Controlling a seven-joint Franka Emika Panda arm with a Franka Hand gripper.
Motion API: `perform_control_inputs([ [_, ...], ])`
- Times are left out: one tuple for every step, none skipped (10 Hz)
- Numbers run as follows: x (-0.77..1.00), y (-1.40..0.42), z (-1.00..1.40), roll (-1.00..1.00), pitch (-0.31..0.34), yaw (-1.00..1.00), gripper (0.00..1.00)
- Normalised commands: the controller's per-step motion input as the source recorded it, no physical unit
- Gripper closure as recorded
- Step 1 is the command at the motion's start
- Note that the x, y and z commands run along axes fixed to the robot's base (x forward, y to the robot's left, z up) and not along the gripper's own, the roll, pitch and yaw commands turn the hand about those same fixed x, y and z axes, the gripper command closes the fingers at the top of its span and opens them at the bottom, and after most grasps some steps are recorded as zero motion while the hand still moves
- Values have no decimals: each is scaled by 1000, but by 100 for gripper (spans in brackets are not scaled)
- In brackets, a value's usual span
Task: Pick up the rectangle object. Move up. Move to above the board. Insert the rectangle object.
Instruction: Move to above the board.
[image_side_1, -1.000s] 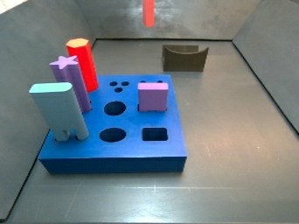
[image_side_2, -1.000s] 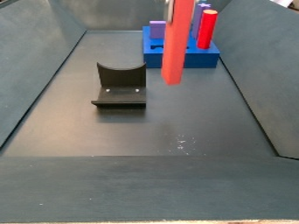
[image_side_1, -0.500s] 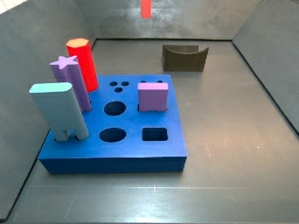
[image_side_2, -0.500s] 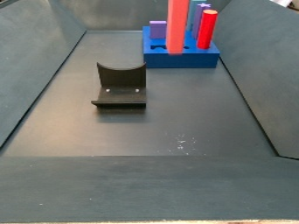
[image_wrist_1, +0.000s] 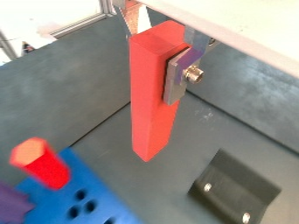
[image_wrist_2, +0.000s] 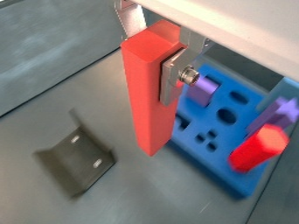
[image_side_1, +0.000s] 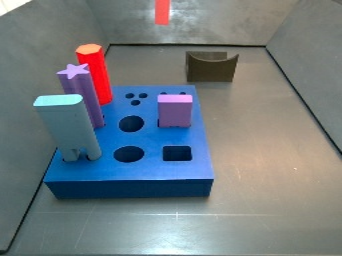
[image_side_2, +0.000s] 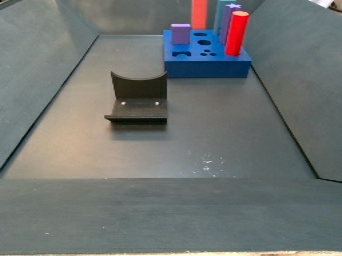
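Observation:
The rectangle object (image_wrist_1: 155, 96) (image_wrist_2: 149, 98), a plain red-orange bar, hangs upright in the air with my gripper (image_wrist_1: 158, 54) (image_wrist_2: 155, 58) shut on its upper end. A silver finger (image_wrist_2: 173, 72) presses flat against one face of it. In both side views only the bar's lower end (image_side_1: 163, 10) (image_side_2: 199, 12) shows at the frame's top, and the gripper itself is out of frame. The blue board (image_side_1: 134, 188) (image_side_2: 207, 68) (image_wrist_2: 216, 166) lies below and to one side of the bar; a corner of the board (image_wrist_1: 82, 188) shows in a wrist view.
On the board stand a red peg (image_side_1: 94, 70) (image_side_2: 237, 32), a purple star peg (image_side_1: 78, 95), a tall light-blue piece (image_side_1: 67, 125) and a short purple block (image_side_1: 174, 108). The dark fixture (image_side_1: 211, 65) (image_side_2: 136, 98) sits on the floor. Grey walls enclose the bin.
The bar has risen with the gripper and moved toward the board; in both side views most of it has left the top of the frame.

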Motion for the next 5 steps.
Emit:
perform_control_inputs([
  [-10,-1000,256,-24,43,-12,100],
  [-8,-1000,259,-29,42,-9,100],
  [-5,-1000,267,-10,44,1,100],
  [-3,-1000,268,-15,48,6,100],
  [8,-1000,271,-13,58,6,100],
])
